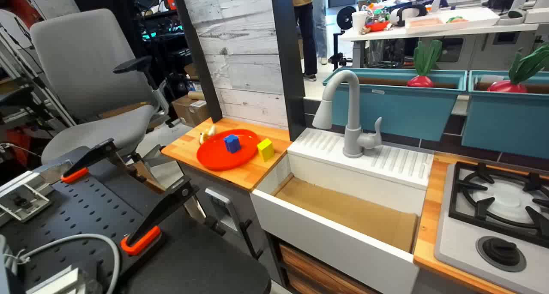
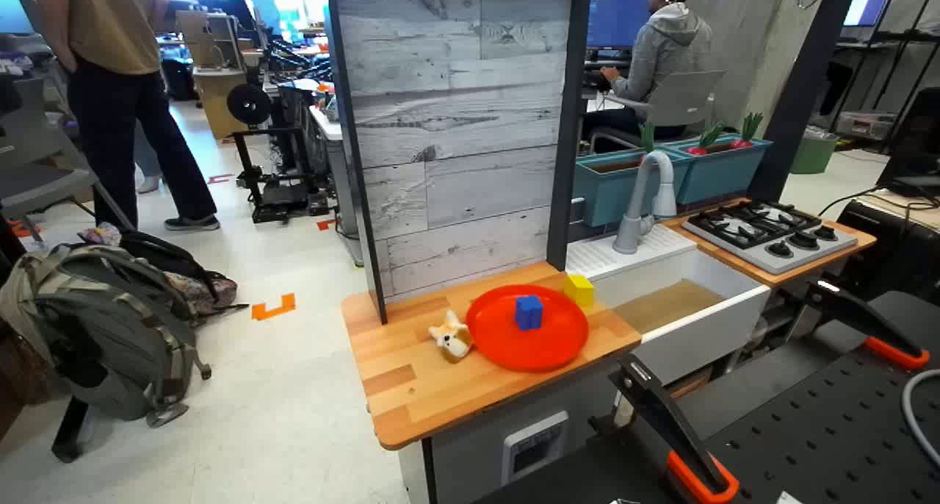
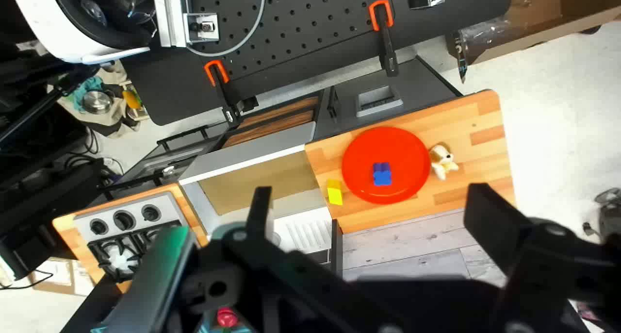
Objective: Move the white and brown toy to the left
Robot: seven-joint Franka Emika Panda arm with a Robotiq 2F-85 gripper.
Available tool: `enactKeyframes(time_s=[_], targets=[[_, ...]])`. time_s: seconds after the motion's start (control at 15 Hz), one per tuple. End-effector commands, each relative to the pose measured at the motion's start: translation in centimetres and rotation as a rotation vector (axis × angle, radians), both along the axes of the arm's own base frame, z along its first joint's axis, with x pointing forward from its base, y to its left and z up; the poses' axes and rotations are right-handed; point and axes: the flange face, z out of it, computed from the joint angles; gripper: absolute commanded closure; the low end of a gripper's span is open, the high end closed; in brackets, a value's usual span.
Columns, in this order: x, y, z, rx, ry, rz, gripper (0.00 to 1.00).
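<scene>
The white and brown toy, a small plush dog, lies on the wooden countertop [image 2: 396, 408] beside the red plate. The toy [image 2: 450, 337] shows at the plate's left in an exterior view. It is partly hidden behind the plate's far edge in an exterior view, where the toy [image 1: 207, 134] is small. In the wrist view the toy [image 3: 442, 161] is right of the plate, touching or very close to its rim. My gripper [image 3: 370, 189] is open and empty, its fingers wide apart, high above the counter. The gripper is out of view in both exterior views.
The red plate [image 2: 492, 350] holds a blue block [image 2: 529, 312]. A yellow block [image 2: 579, 290] stands at the plate's other side, near the sink [image 1: 334, 238]. A grey-white wood panel [image 2: 463, 144] rises behind the counter. A grey faucet [image 1: 353, 114] stands behind the sink; a stove [image 1: 459, 225] lies beyond.
</scene>
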Motion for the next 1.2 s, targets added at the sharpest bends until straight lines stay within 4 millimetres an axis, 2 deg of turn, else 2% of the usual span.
enactKeyframes(time_s=[0.0, 0.8, 0.93, 1.13], targets=[[0.0, 0.0, 0.1, 0.0, 0.0, 0.0, 0.0], [0.0, 0.0, 0.1, 0.0, 0.0, 0.0, 0.0], [1.2, 0.1, -1.1, -0.01, -0.031, -0.027, 0.0], [3.6, 1.0, -4.3, 0.016, -0.061, -0.032, 0.0]])
